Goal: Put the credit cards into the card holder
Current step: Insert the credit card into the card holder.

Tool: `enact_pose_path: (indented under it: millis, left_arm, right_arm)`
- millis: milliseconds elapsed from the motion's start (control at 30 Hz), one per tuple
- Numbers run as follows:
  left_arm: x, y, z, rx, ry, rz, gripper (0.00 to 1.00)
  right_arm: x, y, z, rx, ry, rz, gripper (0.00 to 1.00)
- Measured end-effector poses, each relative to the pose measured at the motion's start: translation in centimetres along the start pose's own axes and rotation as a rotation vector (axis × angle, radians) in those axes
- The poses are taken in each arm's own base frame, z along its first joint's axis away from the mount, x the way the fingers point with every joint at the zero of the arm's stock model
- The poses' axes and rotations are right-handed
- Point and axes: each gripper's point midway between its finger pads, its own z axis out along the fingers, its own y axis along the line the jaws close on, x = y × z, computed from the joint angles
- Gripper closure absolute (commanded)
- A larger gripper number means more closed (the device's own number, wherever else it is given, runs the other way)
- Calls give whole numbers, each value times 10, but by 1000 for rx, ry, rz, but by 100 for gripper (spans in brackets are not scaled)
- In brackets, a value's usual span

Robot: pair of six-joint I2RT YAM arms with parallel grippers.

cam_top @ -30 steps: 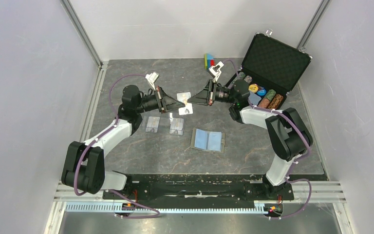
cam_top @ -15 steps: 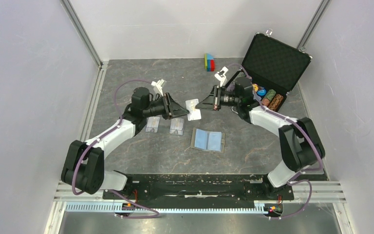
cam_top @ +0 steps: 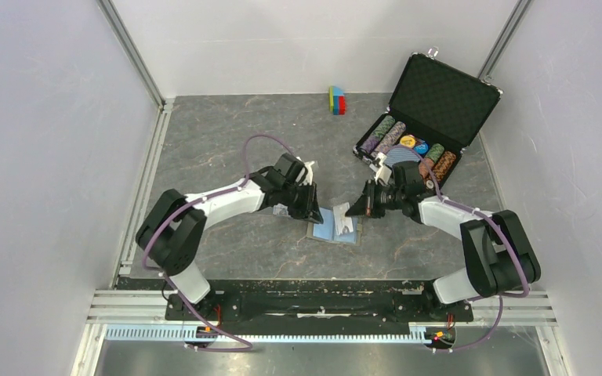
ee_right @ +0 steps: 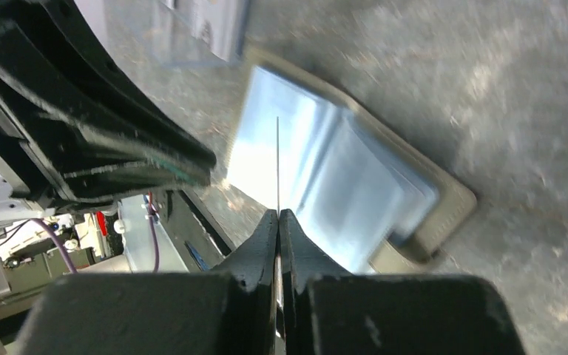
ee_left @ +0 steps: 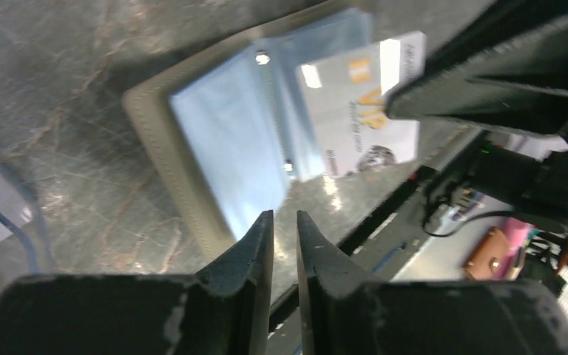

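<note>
Left arm and right arm converge, jaws narrow.

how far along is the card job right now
Done: the card holder lies open; no card visibly seated. In hand: the right pincer grips one credit card over its blue lining. Left: slide it in, then fetch another card from the clear case.

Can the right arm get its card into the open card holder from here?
Probably yes: the right gripper holds the pale plastic card over the grey-brown card holder; the left gripper sits at its edge, not across.
</note>
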Motion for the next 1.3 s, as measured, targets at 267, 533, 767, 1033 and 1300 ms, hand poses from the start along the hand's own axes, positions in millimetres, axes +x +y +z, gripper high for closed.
enact_pose_path:
  millis: [267, 533, 767, 1033, 1300]
  left_arm:
    - [17, 36, 15, -185, 89, -1, 84]
    - [30, 53, 21, -252, 137, -4, 84]
    - [34, 58, 25, -262, 157, 10, 85]
    - [34, 58, 25, -261, 160, 11, 85]
    - [35, 58, 26, -263, 171, 8, 86]
  right_arm:
    - [21, -19, 1, 48, 20, 41, 100]
    - [18, -25, 8, 43, 11, 56, 100]
    - [16, -26, 14, 29, 3, 103, 100]
    - [21, -31, 18, 31, 6, 161, 100]
    - [29, -35, 23, 20, 23, 227, 100]
